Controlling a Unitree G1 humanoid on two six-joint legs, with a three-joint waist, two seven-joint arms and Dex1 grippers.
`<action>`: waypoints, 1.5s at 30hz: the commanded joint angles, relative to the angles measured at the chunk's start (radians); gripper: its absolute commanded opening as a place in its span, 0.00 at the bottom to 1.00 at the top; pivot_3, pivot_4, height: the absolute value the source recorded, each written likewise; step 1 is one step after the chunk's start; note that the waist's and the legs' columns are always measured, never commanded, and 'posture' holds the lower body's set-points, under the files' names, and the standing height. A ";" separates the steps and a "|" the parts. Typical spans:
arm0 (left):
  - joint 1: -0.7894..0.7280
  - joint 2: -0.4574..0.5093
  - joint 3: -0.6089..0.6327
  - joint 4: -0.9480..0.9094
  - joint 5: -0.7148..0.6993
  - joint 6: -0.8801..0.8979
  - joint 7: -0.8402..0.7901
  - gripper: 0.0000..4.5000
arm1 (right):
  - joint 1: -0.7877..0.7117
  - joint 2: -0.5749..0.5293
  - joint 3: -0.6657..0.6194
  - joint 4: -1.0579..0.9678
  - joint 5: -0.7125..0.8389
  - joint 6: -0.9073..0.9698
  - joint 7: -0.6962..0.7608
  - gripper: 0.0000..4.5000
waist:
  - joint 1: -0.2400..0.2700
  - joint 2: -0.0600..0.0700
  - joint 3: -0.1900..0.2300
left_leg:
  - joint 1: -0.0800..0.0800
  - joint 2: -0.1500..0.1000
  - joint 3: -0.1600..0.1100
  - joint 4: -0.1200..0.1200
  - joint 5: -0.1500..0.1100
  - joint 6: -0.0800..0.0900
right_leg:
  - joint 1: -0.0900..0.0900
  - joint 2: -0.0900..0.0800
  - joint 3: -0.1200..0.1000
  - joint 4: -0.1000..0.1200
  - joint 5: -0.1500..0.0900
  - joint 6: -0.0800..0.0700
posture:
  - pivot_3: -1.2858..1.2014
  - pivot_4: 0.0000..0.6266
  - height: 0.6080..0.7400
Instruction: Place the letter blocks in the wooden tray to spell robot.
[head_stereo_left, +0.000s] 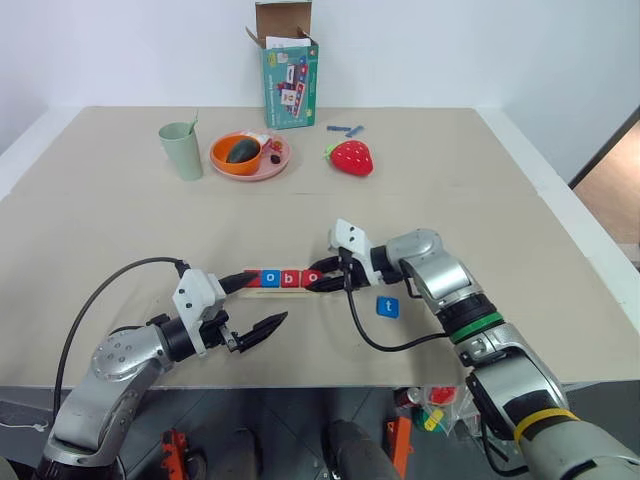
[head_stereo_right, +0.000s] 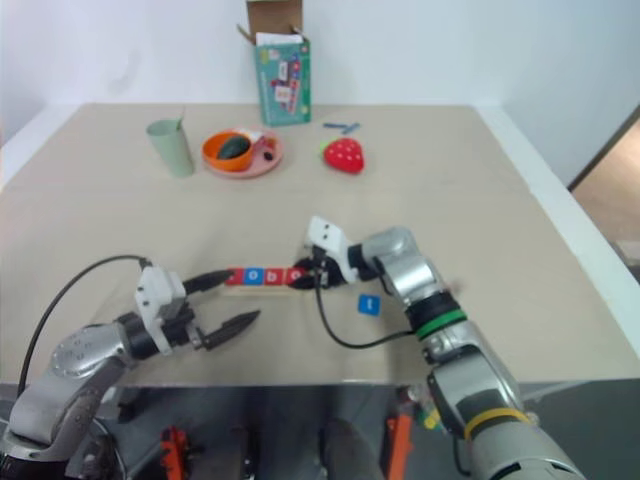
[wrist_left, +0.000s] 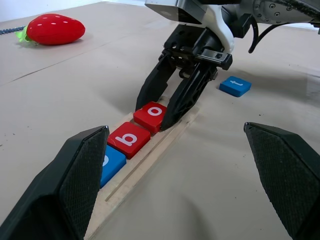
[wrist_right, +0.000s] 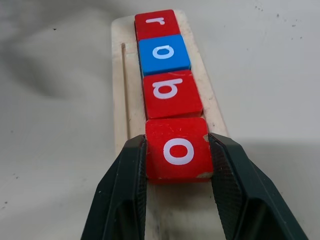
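Left tool (head_stereo_left: 262, 303) wide and empty beside wooden tray (wrist_right: 120, 90), right tool (wrist_right: 178, 165) clamping second red o block (wrist_right: 177, 149) in it.

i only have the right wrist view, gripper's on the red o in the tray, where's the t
Observer: The blue t lies flat on the table, off the tray, just to the robot's right of the right gripper.
Operator: left gripper in the way
Observer: No, the left gripper is open at the tray's other end, holding nothing.
Operator: anything else near
Observer: A strawberry sits farther back, apart from the tray.
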 joint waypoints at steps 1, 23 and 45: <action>0.004 0.002 0.020 -0.021 -0.004 -0.015 0.002 1.00 | -0.033 0.011 -0.009 0.006 -0.002 -0.025 -0.002 0.27 | 0.000 0.000 0.000 | 0.000 0.000 0.000 0.000 0.000 0.000 | 0.000 0.000 0.000 0.000 0.000 0.000 | 0.52 0.24 1.00; 0.009 0.000 0.012 -0.028 -0.011 0.002 0.005 1.00 | -0.076 0.030 -0.028 0.097 -0.009 -0.079 -0.010 0.99 | -0.001 0.000 0.000 | 0.000 0.000 0.000 0.000 0.000 0.000 | 0.000 0.000 0.000 0.000 0.000 0.000 | 0.52 0.24 1.00; -0.007 0.004 0.011 -0.013 -0.013 0.006 -0.013 1.00 | -0.042 -0.033 -0.093 0.013 0.034 -0.022 -0.025 0.99 | -0.001 0.000 0.000 | 0.000 0.000 0.000 0.000 0.000 0.000 | 0.000 0.000 0.000 0.000 0.000 0.000 | 0.52 0.24 1.00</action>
